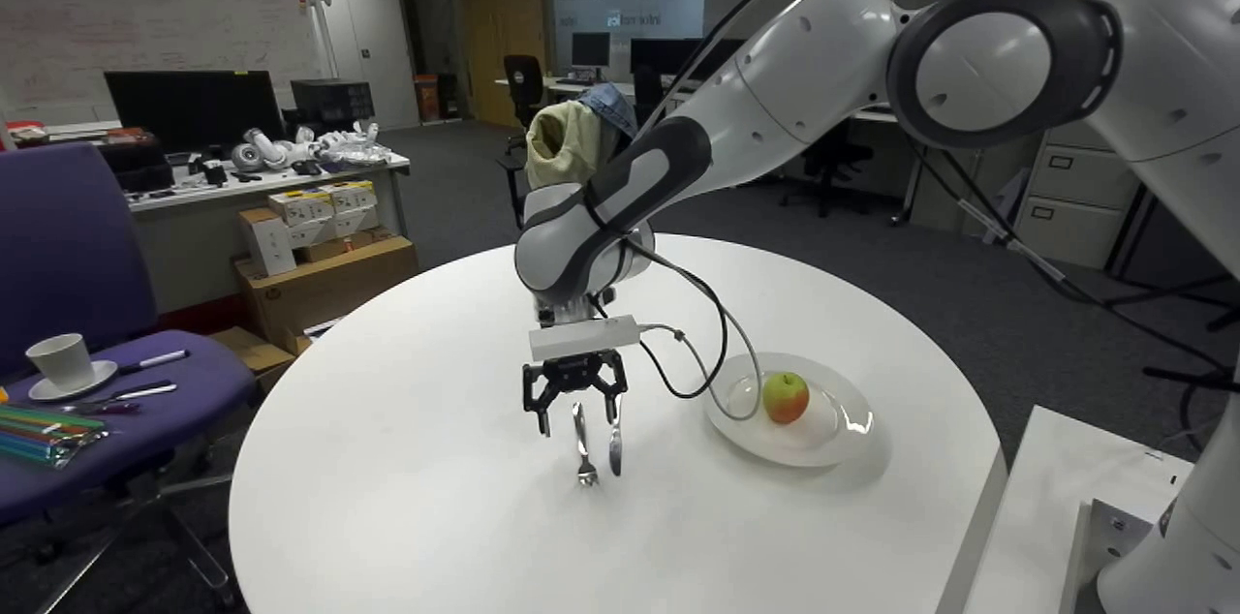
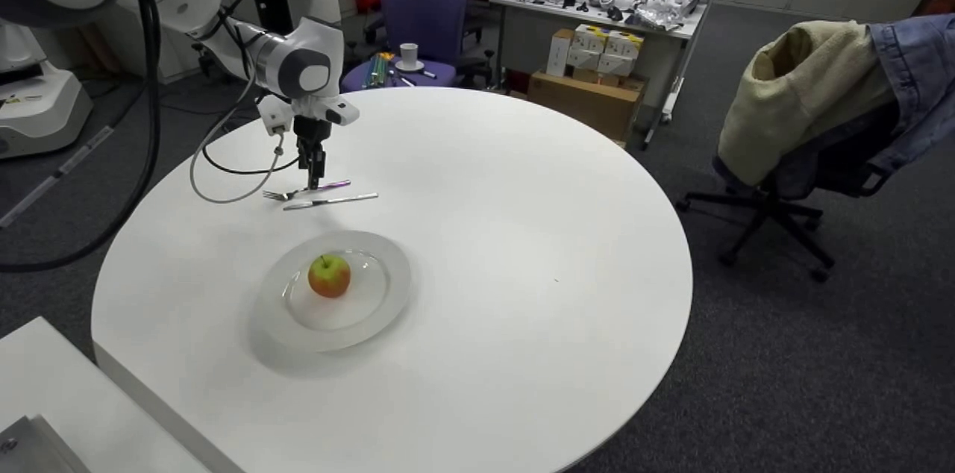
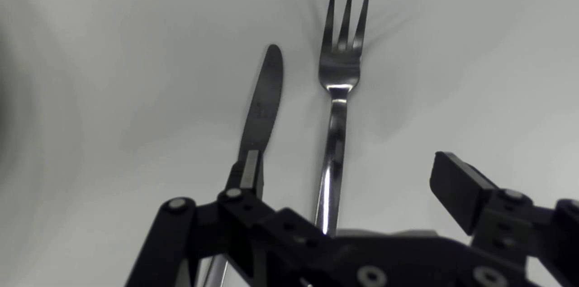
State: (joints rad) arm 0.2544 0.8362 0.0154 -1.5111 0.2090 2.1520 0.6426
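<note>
- Got the black claw [image 1: 578,420] hanging fingers-down above a round white table [image 2: 522,234], with fingers [image 3: 252,174] spread wide apart.
- In the wrist view, looking at a three-tined fork [image 3: 339,110] lying on the table in the gap between those fingers, nearer the one at that view's left, tines toward the top, handle end hidden behind the claw's body.
- Just beside the fork, roughly parallel, a table knife [image 3: 263,110] with its blade pointing the same way. Partly hidden by that left-of-view finger; can't tell about any actual contact.
- Right by the fingertips in both exterior views: same fork and knife.
- Really shiny polished metal on the fork, with slim tapered tines, a bright streak down the narrow handle and thin shadows thrown onto the table.
- More of a dull grey on the knife blade: long, rounded at the tip, finely serrated along one edge.
- Pretty much matte black all over the claw, with blocky fingers, a lighter strip along the top of each and round metal pins at the joints.
- Also seeing a glossy white plate [image 2: 352,240] apart from fork and knife, with a broad rim and a shallow round well.
- Sitting in that well, a smooth apple [image 2: 329,277], green around the stem, blending into orange-red lower down.
- Off the table, a purple office chair [image 1: 58,246] with a white cup [image 1: 63,362] and saucer [image 1: 103,374] on the seat.
</note>
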